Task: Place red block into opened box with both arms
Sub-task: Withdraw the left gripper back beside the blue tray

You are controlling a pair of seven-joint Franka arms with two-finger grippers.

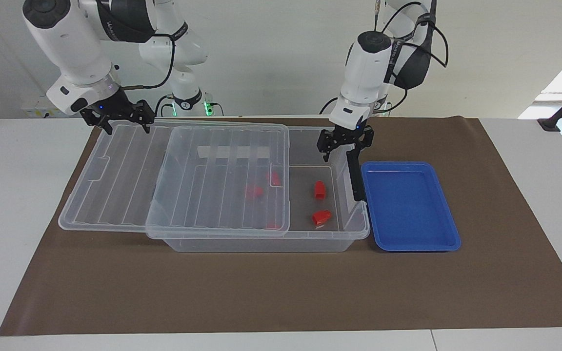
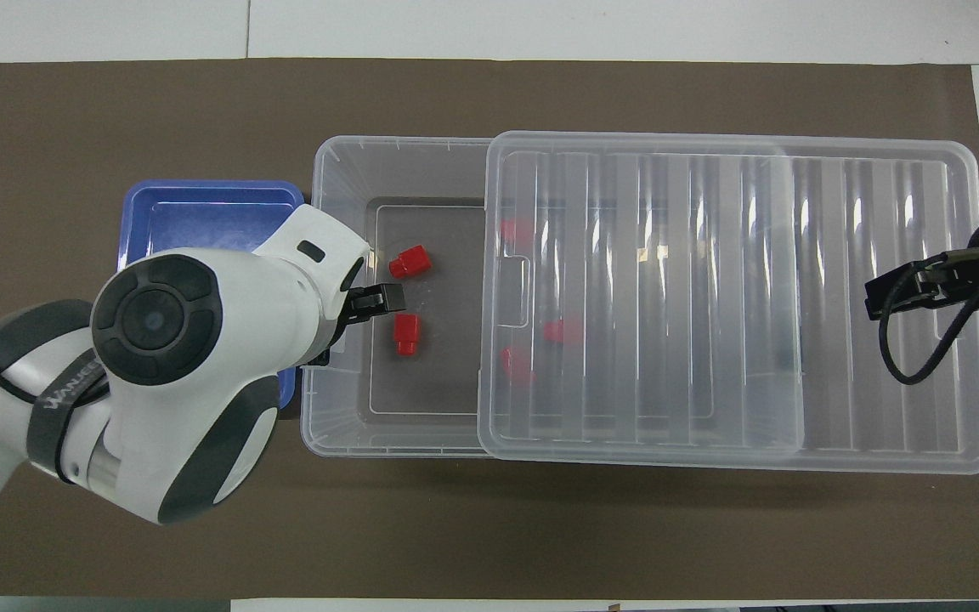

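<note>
Left gripper [image 1: 344,142] empty, jaws wide, raised over the box [image 1: 261,241] at its latch end. Red block [image 1: 319,190] lies on the box floor at 6 o'clock of it in the facing view, long axis 12–6. Right gripper [image 1: 118,117] wide, empty, over the lid [image 1: 115,195]; left arm is nearer.

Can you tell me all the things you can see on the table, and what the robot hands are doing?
red block: two in the open part of the box, red; three more show blurred through the lid.
box: one, clear, on the mat.
lid: one, clear and ribbed, slid partway off toward the right arm's end.
latch: one, black, on the box end beside the tray.
tray: one, blue, beside the box.
mat: one, brown, under everything.
left hand: open, above the box's open end.
right hand: open, over the middle of the lid's outer end.
</note>
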